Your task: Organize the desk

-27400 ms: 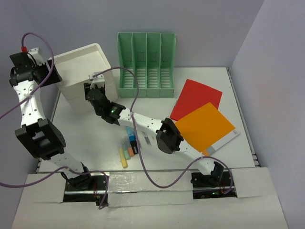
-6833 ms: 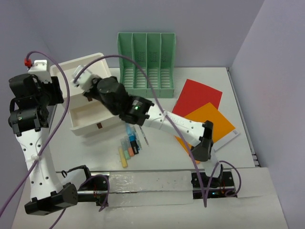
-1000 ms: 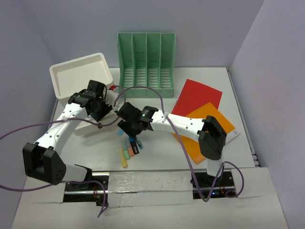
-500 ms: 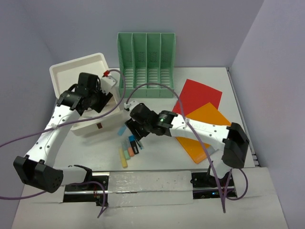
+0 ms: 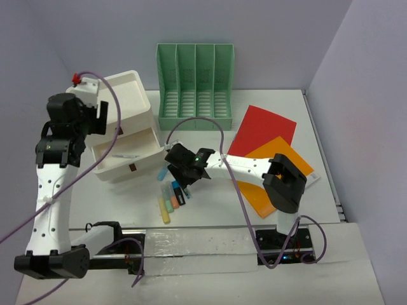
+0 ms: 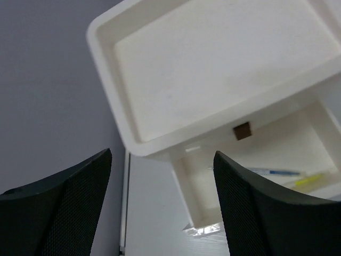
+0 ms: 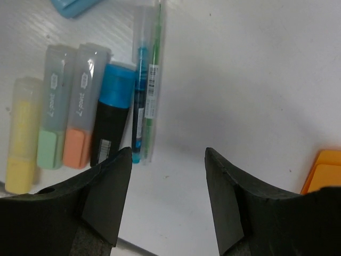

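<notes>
The white desk (image 5: 216,206) carries a row of highlighters and markers (image 5: 172,197) near its front. My right gripper (image 5: 186,173) hovers open and empty just beside them. The right wrist view shows its gripper (image 7: 168,197) over bare desk (image 7: 240,80), with a blue pen (image 7: 139,106), a green pen (image 7: 153,90), a black marker with a blue cap (image 7: 113,122) and three highlighters (image 7: 53,117) to the left. My left gripper (image 5: 95,122) is raised, open and empty, by the white drawer box (image 5: 121,95). Its gripper (image 6: 162,213) looks down on the open drawer (image 6: 266,170), which holds pens.
A green slotted file holder (image 5: 196,86) stands at the back. A red sheet (image 5: 262,130) and an orange sheet (image 5: 276,168) lie at the right, over white paper. A small light-blue item (image 5: 163,173) lies by the drawer (image 5: 124,155). The box's top tray (image 6: 213,64) holds nothing.
My left arm has lifted up and to the left, away from the drawer front; the drawer stays pulled out. My right arm's elbow has swung, while its gripper has come down by the pens.
</notes>
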